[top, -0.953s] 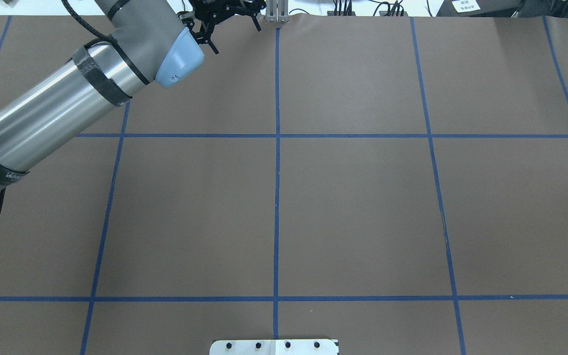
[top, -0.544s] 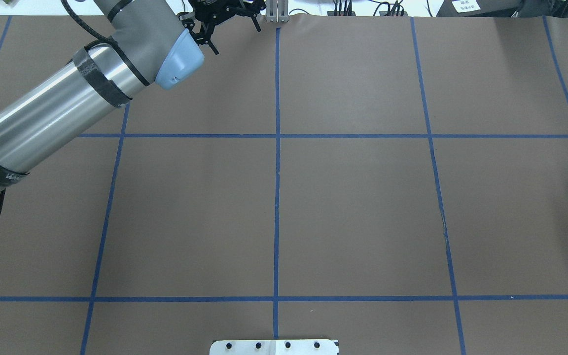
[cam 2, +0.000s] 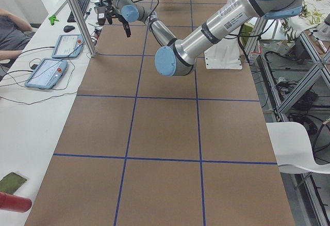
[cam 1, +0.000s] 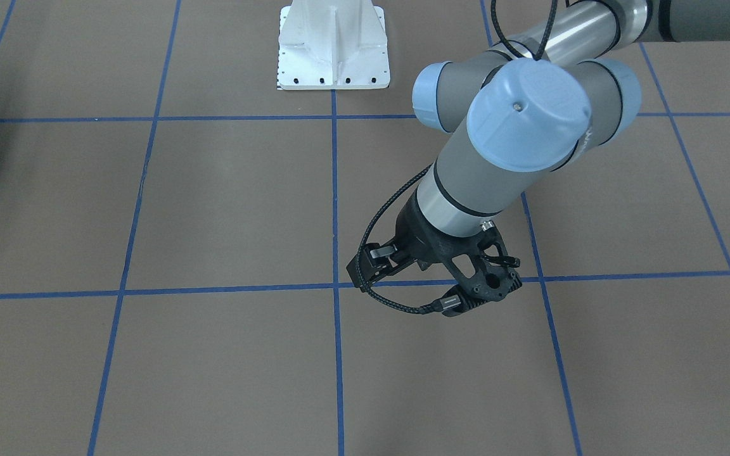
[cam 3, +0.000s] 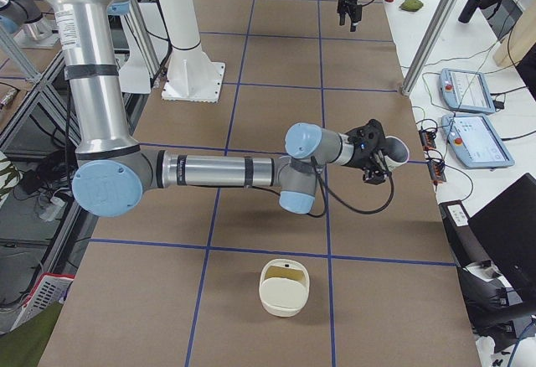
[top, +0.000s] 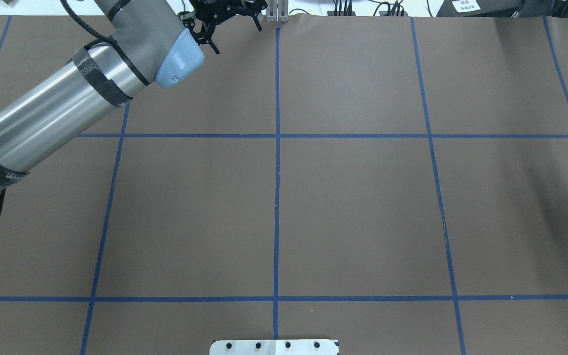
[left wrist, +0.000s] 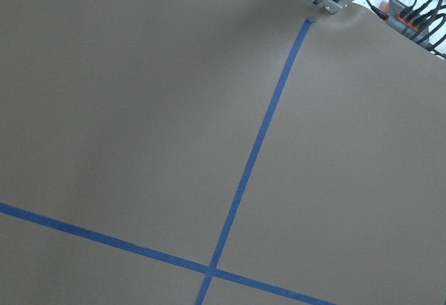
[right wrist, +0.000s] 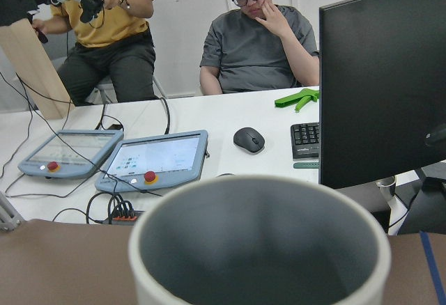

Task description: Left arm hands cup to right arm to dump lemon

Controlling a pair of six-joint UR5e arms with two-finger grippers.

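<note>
The table (top: 363, 207) is brown, crossed by a grid of blue tape lines. Above it the left arm (top: 52, 118) is silver and grey with pale-blue caps; the cup (right wrist: 258, 249) is cream-white, grey inside.

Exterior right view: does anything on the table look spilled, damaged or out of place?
No spill or damage shows. The cup is in the air, held by the right end effector, far from the table's middle.

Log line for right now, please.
left hand open, empty | cup held in right hand | lemon not visible | hands far apart
</note>
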